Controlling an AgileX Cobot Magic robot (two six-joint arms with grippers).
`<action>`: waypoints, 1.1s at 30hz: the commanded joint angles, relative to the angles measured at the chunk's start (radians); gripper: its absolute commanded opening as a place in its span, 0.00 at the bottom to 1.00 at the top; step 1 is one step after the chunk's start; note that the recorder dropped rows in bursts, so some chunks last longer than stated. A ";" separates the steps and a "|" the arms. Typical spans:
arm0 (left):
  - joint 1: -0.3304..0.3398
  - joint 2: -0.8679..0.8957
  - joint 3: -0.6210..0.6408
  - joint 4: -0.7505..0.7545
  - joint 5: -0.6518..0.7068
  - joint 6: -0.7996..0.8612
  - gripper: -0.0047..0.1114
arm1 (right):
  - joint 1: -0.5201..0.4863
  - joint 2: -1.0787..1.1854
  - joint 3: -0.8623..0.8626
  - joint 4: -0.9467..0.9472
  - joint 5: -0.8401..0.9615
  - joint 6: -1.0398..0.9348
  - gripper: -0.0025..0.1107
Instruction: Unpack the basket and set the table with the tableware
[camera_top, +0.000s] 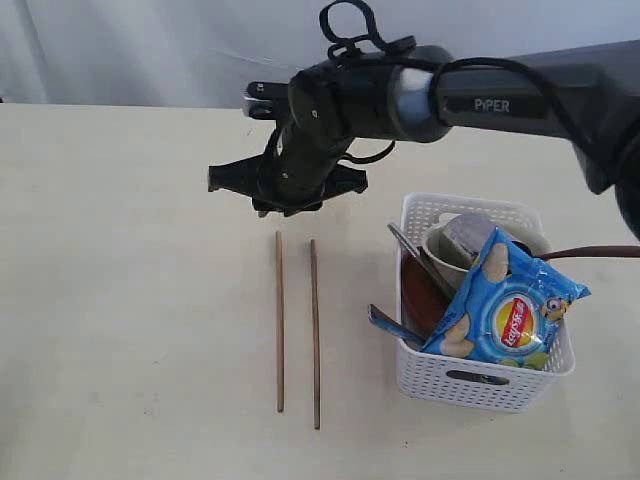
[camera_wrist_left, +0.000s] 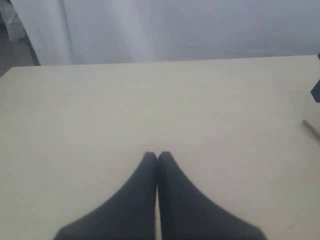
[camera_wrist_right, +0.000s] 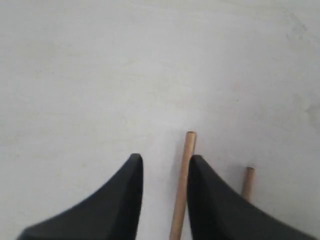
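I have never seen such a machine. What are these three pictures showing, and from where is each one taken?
It is a robot with two arms. One picture is taken from a camera off the arms; the other two sit on the wrists, looking past the dark fingers. On the table lie two chopsticks. The basket holds a blue crisp packet and tableware. The right gripper is open above one chopstick end and holds nothing. The left gripper is shut and empty.
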 joint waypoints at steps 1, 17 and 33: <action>-0.006 -0.004 0.004 -0.007 -0.005 -0.008 0.04 | 0.047 0.012 -0.002 -0.007 -0.002 -0.027 0.04; -0.006 -0.004 0.004 -0.007 -0.005 -0.008 0.04 | 0.073 0.082 0.000 0.020 0.039 -0.018 0.02; -0.006 -0.004 0.004 -0.007 -0.005 -0.008 0.04 | 0.062 0.091 0.000 -0.114 0.148 0.102 0.02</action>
